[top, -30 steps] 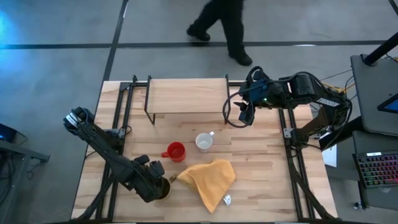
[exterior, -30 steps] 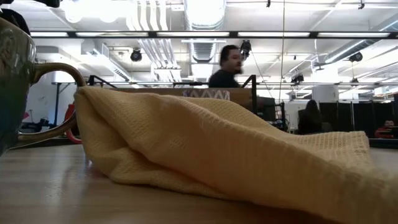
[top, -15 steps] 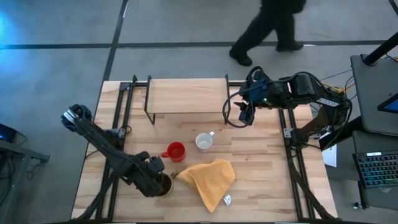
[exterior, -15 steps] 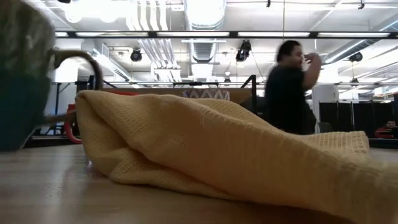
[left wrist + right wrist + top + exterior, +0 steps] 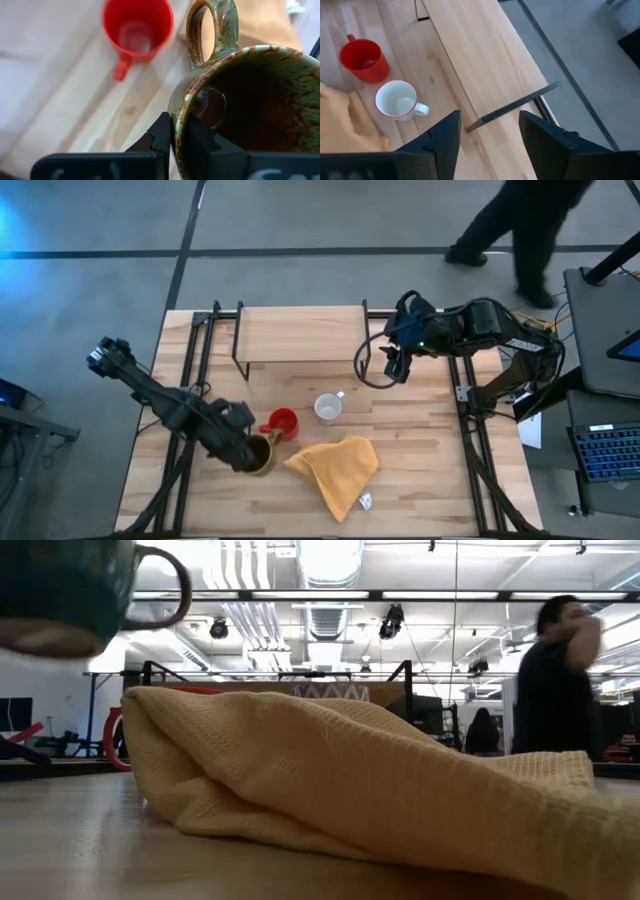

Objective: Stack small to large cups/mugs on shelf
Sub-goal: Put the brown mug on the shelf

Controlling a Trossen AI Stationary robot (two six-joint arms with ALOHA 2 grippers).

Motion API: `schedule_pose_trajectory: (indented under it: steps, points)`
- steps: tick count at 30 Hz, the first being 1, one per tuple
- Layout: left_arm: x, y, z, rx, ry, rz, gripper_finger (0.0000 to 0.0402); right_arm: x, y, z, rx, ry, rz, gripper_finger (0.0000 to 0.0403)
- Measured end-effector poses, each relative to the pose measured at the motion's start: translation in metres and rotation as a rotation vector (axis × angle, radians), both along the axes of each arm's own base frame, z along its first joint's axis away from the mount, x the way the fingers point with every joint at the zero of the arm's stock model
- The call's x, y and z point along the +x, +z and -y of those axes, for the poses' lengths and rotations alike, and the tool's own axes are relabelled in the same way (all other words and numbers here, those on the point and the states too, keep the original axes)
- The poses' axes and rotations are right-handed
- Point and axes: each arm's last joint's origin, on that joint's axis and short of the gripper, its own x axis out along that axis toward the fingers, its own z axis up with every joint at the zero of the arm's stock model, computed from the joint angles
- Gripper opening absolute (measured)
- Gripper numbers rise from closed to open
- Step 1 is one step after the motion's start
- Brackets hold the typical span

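Left wrist view showed the left gripper clamped on the rim of the empty olive mug, lifted beside the empty red mug. The white mug sat empty near the shelf; the right gripper hung released.

Wood table carries everything. Shelf stands on thin black legs at the table's far edge, board bare. Red mug sits on the table in front of the shelf, handle toward the left arm's side. White mug is just beside the red one, on the right arm's side, handle toward the shelf. Yellow cloth lies crumpled on the table, nearer than both mugs, a small white tag at its near corner.
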Motion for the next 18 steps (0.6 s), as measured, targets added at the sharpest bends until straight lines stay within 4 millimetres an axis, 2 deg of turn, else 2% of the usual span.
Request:
schedule_pose_trajectory:
  steps: [5,8,13,18]
  points:
    - [-0.001,0.037,-0.022,0.017,0.066,0.005,0.0014,0.003,-0.008,0.0,-0.011,-0.028,-0.025,0.0194]
    - [0.0,0.051,-0.032,0.027,0.088,0.014,0.0014,0.005,-0.013,0.0,-0.011,-0.03,-0.039,0.0194]
    - [0.005,0.061,-0.048,0.021,0.136,0.041,0.0014,0.007,-0.019,0.0,-0.008,-0.036,-0.054,0.0194]
    - [0.0,0.071,-0.075,0.035,0.24,0.013,0.0013,0.008,-0.019,0.0,-0.001,-0.044,-0.046,0.0194]
